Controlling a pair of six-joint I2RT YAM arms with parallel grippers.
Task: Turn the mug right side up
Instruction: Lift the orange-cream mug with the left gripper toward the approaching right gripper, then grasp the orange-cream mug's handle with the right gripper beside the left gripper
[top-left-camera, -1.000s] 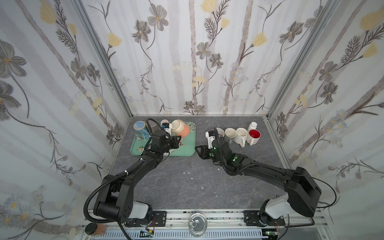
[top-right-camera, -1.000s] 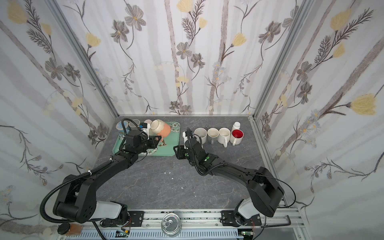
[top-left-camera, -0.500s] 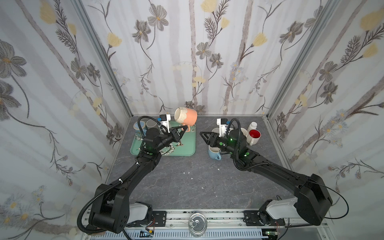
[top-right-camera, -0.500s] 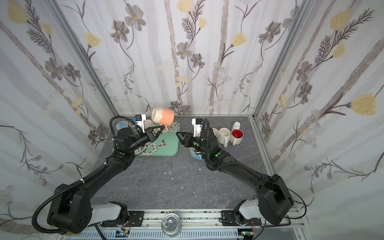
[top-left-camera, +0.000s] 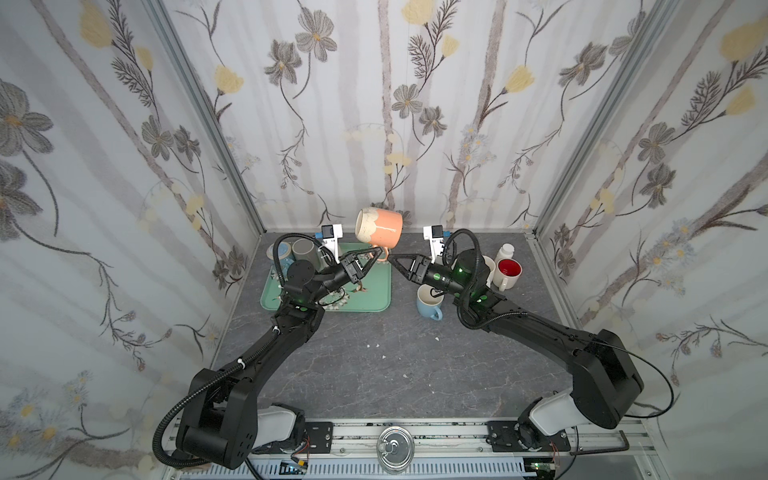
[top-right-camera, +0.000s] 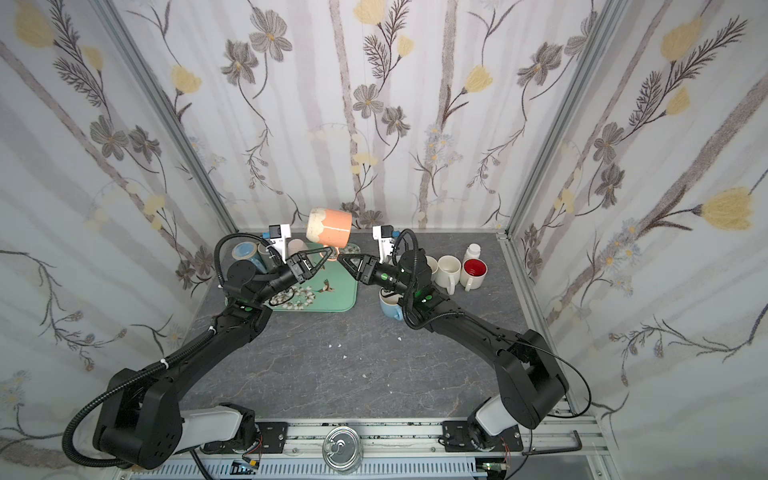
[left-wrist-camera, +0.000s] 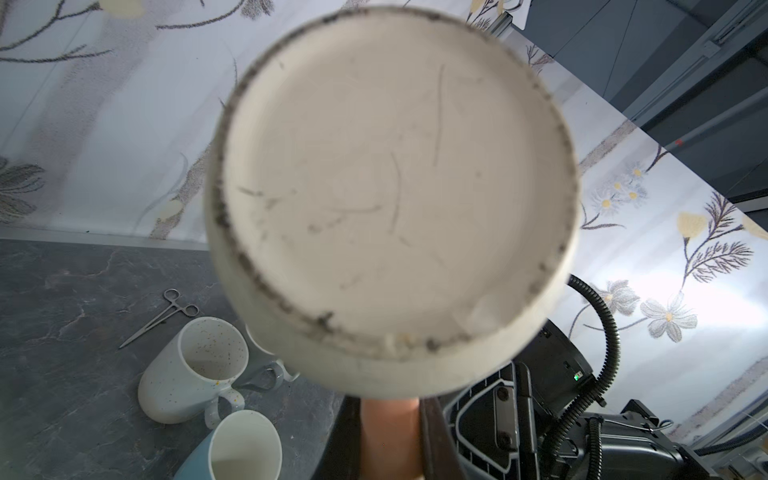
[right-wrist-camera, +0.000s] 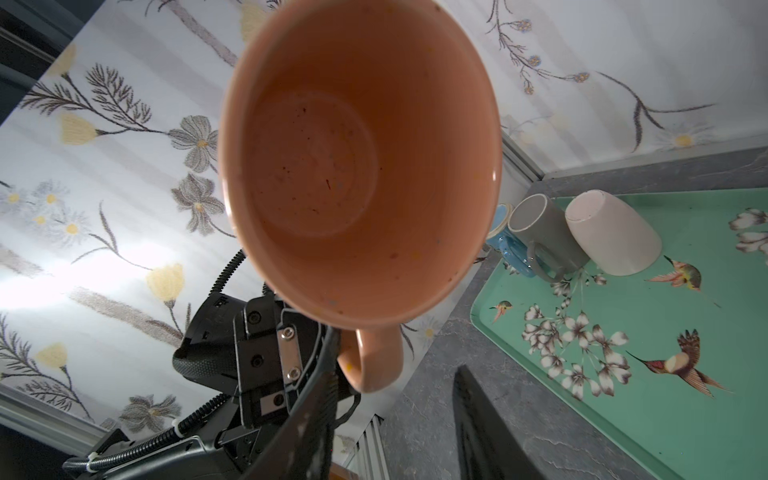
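the orange mug (top-left-camera: 379, 230) is held clear of the table (top-left-camera: 374, 374), tipped onto its side: neither inverted nor upright. its handle (right-wrist-camera: 374, 361) points downward and is clamped between the jaws of the left gripper (top-left-camera: 377, 253), so the mug body sits directly above that gripper's tips. the left gripper is clenched on the handle (in the left wrist view the orange handle fills the gap between the two jaws, and the scuffed cream base (left-wrist-camera: 395, 178) of the mug faces the camera). the mug's mouth is turned toward the right gripper (top-left-camera: 394, 259), whose wrist view looks straight into the orange interior. the right gripper is released, its jaws standing apart with nothing between them. its tips are placed just beside the handle and below the mug rim, facing the left gripper's tips. whether contact is made with the handle cannot be told. a green tray (top-left-camera: 380, 291) lies on the table beneath the left gripper, and a blue mug (top-left-camera: 428, 301) stands upright on the table under the right gripper's wrist.
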